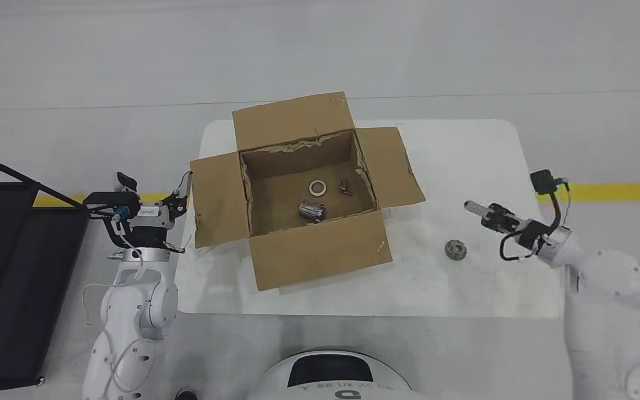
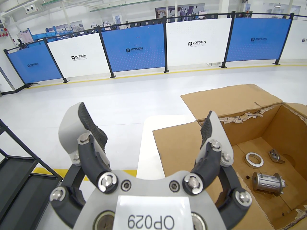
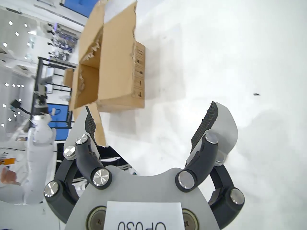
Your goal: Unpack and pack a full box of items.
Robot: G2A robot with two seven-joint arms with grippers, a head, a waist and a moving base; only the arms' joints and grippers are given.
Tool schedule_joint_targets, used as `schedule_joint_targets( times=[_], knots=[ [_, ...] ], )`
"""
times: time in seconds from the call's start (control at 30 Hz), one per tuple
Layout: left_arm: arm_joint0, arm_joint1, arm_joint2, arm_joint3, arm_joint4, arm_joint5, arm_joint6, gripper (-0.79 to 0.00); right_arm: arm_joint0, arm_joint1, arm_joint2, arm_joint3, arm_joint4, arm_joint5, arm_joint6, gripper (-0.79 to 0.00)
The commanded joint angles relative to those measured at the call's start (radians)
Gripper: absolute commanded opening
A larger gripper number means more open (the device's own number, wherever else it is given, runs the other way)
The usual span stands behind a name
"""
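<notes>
The box (image 1: pixel 295 122) stands open, flaps splayed, with a ring (image 1: pixel 317 186), a bracket (image 1: pixel 346 185) and a ribbed cylinder (image 1: pixel 312 210) on its floor. These look like rigid, smooth metal, probably heavy for their size, so grip the cylinder across its body and the ring by its rim. A round part (image 1: pixel 455 248) lies on the table (image 1: pixel 470 160) near the right hand (image 3: pixel 150 108), which is spread and empty, as is the left hand (image 2: pixel 146 114) beside the left flap; the box walls restrict entry, while the table's right side offers room.
</notes>
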Motion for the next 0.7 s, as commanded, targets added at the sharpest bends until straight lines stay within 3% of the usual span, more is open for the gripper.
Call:
schedule_joint_targets(
  times=[0.0, 0.13, 0.27, 0.33, 0.5, 0.67],
  knots=[
    [0.0, 0.0, 0.0, 0.0, 0.0, 0.0, 0.0, 0.0, -0.031, 0.007, 0.014, -0.013, -0.056, -0.039, 0.015, 0.0],
    [0.0, 0.0, 0.0, 0.0, 0.0, 0.0, 0.0, 0.0, -0.077, 0.014, 0.007, -0.022, -0.189, -0.086, -0.012, -0.015],
    [0.0, 0.0, 0.0, 0.0, 0.0, 0.0, 0.0, 0.0, -0.081, 0.016, -0.048, -0.013, -0.309, -0.064, -0.072, -0.179],
    [0.0, 0.0, 0.0, 0.0, 0.0, 0.0, 0.0, 0.0, -0.08, 0.016, -0.086, -0.013, -0.397, -0.044, -0.114, -0.212],
    [0.0, 0.0, 0.0, 0.0, 0.0, 0.0, 0.0, 0.0, -0.075, 0.014, -0.181, 0.009, -0.564, 0.007, -0.191, -0.175],
    [0.0, 0.0, 0.0, 0.0, 0.0, 0.0, 0.0, 0.0, -0.052, 0.017, -0.214, 0.043, -0.598, 0.028, -0.178, -0.237]
  ],
)
